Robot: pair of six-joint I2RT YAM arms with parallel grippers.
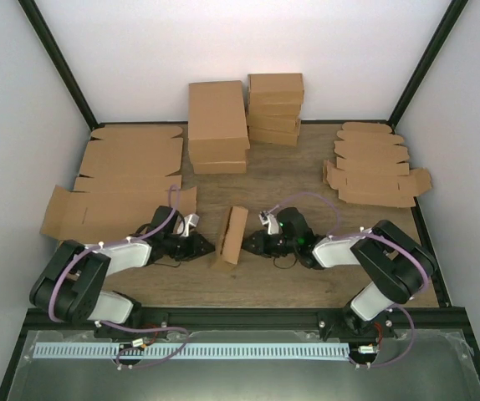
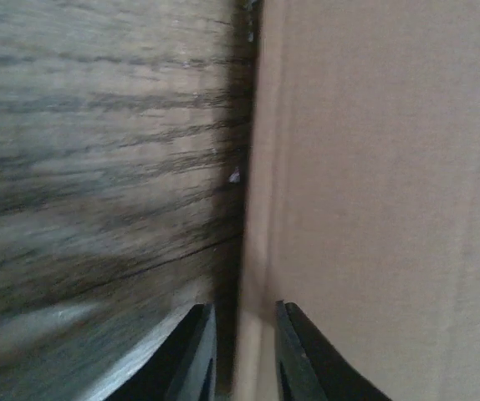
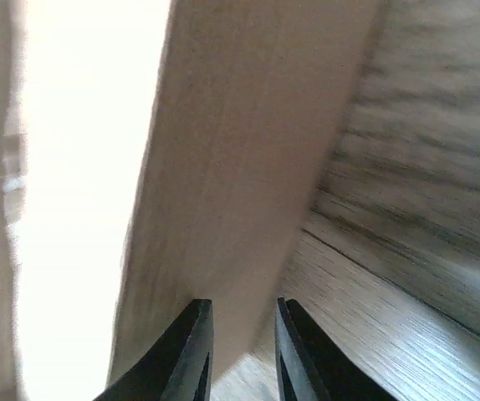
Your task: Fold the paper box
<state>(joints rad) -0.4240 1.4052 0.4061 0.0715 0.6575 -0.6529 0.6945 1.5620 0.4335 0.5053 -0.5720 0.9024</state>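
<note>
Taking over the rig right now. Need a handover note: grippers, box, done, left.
Left gripper: jaws narrowly open, straddling an edge of the paper box, not clamped.
Right gripper: jaws narrowly apart at the box's opposite side; grip unclear.
Box: mid-table between both grippers, standing on edge, tilted.
Done: raised off flat, looks only partly formed.
Left: finish the folds and close it into a carton.

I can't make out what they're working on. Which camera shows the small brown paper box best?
The top external view: only there is the whole paper box visible, outline and all. The left wrist and right wrist views each show just a blurred close-up stretch of its cardboard.
</note>
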